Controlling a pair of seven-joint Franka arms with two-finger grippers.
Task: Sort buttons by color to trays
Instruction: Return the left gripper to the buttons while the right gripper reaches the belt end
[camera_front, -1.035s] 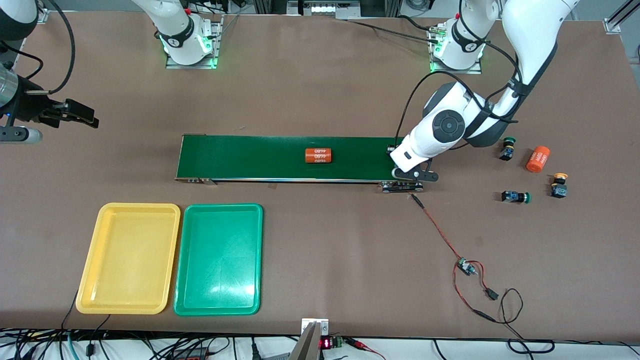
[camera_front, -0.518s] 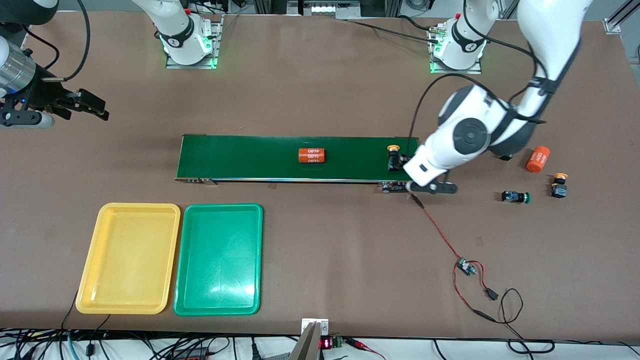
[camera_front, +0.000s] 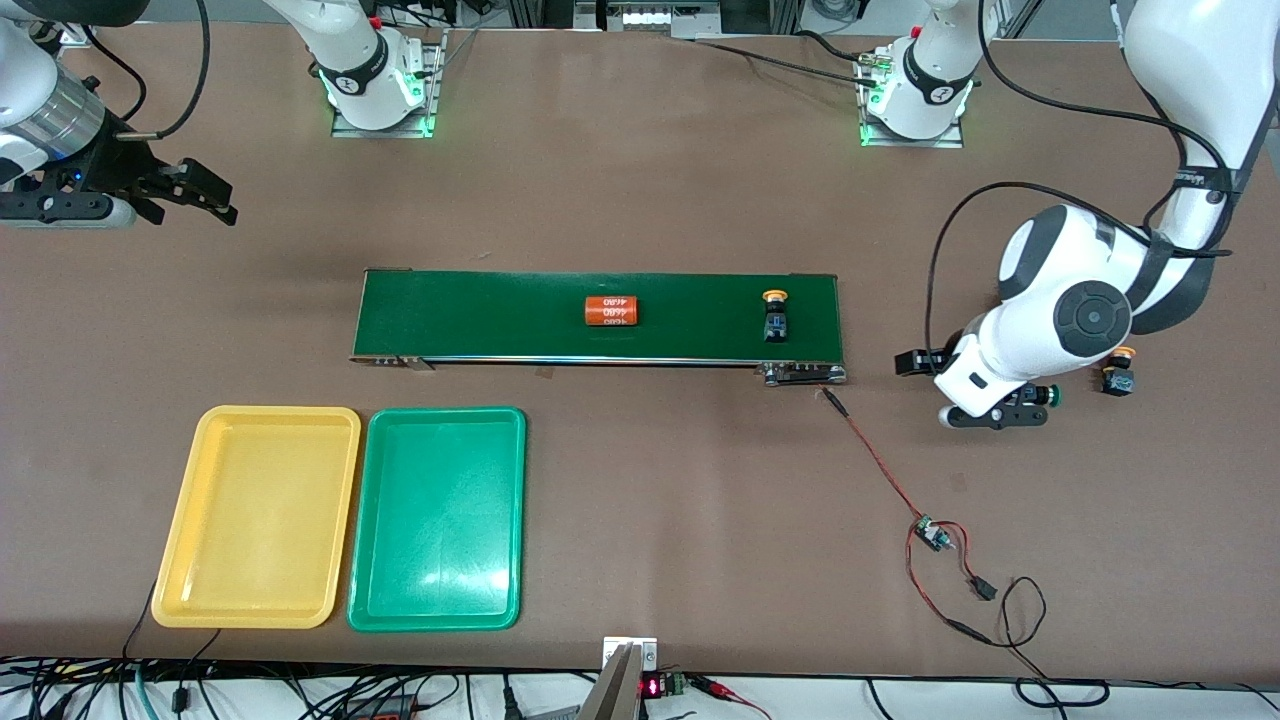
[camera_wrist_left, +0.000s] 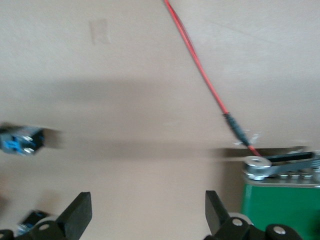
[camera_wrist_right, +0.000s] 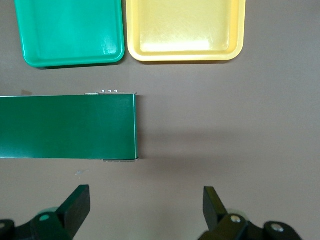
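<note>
Yellow button (camera_front: 775, 313) newly on belt (camera_front: 480, 315), released.

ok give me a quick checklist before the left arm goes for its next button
1. Left gripper jaws open, holding nothing: ok.
2. Yellow-capped button lying on the conveyor belt, clear of the gripper: ok.
3. Green-capped button reachable: ok, only partly hidden under the left arm.
4. Yellow tray and green tray free to receive: ok.
5. Right gripper open, waiting over the table at its arm's end: ok.
</note>
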